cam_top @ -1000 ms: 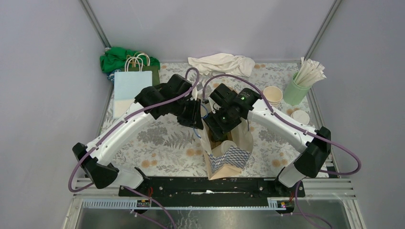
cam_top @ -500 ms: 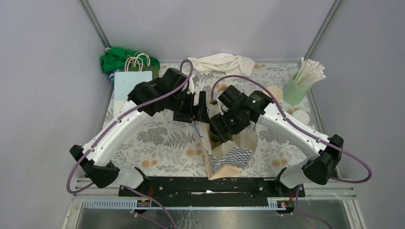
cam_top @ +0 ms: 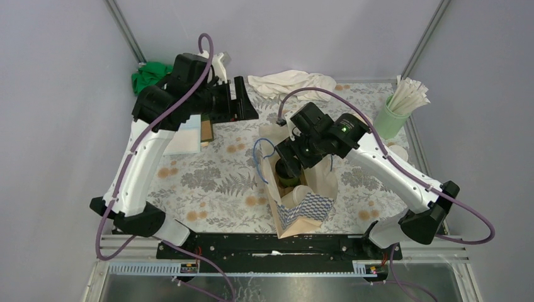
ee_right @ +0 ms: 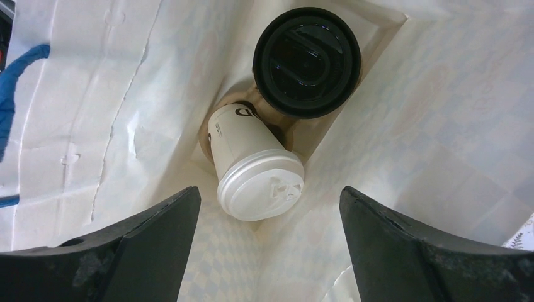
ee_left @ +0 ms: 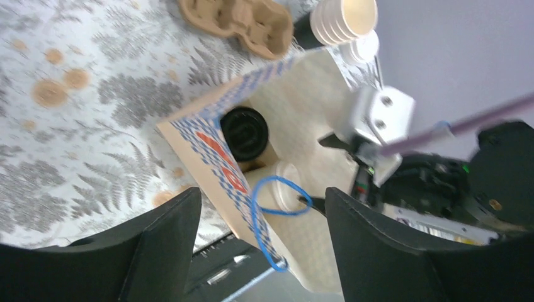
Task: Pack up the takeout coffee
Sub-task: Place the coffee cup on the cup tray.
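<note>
The takeout coffee stands inside an open paper bag (cam_top: pixel 302 204) with a blue diamond print. In the right wrist view a cream cup with a white lid (ee_right: pixel 258 173) leans beside a black-lidded cup (ee_right: pixel 306 60); the left wrist view shows the white lid (ee_left: pixel 286 189) and the black lid (ee_left: pixel 242 132) too. My right gripper (ee_right: pixel 269 251) hovers over the bag's mouth, open and empty, above the white lid. My left gripper (cam_top: pixel 242 100) is raised at the back left, well away from the bag, open with nothing between its fingers (ee_left: pixel 160 245).
A blue cord handle (ee_left: pixel 277 207) loops off the bag's edge. A brown cup carrier (ee_left: pixel 236 22), a stack of empty paper cups (ee_left: pixel 343 19) and loose lids (ee_left: pixel 365 47) lie beyond the bag. The mint tumbler of straws (cam_top: pixel 390 116), a white cloth (cam_top: pixel 293 83) and a light-blue bag (cam_top: pixel 186 135) stand around.
My left gripper opened at the bag's left edge, then swung up and back to the far left. The right gripper stayed over the bag's mouth, open.
</note>
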You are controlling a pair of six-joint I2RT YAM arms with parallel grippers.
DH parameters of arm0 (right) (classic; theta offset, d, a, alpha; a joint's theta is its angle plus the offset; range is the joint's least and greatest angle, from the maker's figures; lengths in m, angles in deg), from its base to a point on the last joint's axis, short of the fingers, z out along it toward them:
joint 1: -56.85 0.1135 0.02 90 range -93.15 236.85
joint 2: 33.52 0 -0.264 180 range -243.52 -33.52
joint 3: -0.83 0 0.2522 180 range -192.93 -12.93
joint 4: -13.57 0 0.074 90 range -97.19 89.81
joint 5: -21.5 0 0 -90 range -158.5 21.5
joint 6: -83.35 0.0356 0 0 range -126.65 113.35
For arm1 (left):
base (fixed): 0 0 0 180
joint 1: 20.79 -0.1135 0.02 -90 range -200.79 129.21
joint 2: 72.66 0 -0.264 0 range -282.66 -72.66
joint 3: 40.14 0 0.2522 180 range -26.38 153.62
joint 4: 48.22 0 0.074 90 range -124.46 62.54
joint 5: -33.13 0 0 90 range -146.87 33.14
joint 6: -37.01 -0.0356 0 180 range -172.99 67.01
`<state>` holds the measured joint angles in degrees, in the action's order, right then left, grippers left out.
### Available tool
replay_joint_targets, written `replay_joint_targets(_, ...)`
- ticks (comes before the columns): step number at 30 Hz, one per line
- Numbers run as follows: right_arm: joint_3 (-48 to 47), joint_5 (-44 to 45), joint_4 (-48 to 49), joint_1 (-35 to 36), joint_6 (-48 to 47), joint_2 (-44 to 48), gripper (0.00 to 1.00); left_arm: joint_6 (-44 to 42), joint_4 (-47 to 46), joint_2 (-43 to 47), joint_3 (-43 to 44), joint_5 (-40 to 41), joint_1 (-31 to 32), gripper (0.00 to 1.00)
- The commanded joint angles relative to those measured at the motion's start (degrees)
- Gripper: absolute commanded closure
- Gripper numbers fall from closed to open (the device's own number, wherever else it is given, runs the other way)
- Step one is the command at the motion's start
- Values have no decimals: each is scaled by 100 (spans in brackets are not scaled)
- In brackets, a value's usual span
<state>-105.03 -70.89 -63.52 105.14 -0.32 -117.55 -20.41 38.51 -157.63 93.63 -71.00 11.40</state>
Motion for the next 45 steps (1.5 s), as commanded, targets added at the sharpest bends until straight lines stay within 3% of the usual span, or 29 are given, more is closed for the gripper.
replay_joint_targets(1, -193, 143, 104, -50, -234, 232, 12, -924, -672, -337, -80, -294, -456, 26)
replay_joint_targets(7, -739, 195, 284, -48, -474, 192, 23, -2520, -2015, -593, -894, -780, -702, 24)
replay_joint_targets(13, -1144, 572, 498, -48, -448, 381, 29, -3190, -2884, -635, -1550, -1840, -794, 24)
replay_joint_targets(22, -1418, 962, 361, -46, -510, 554, 33, -3346, -3140, -1098, -1444, -3055, -764, 23)
replay_joint_targets(36, -1565, 1181, 287, -50, -365, 610, 38, -3056, -3197, -1910, -982, -2787, -160, 38)
replay_joint_targets(40, -1566, 1019, 207, -48, -371, 551, 41, -2982, -3190, -1857, -1039, -2447, -43, 50)
replay_joint_targets(45, -1561, 772, 13, -46, -384, 381, 42, -3002, -3193, -1528, -1271, -1795, -32, 81)
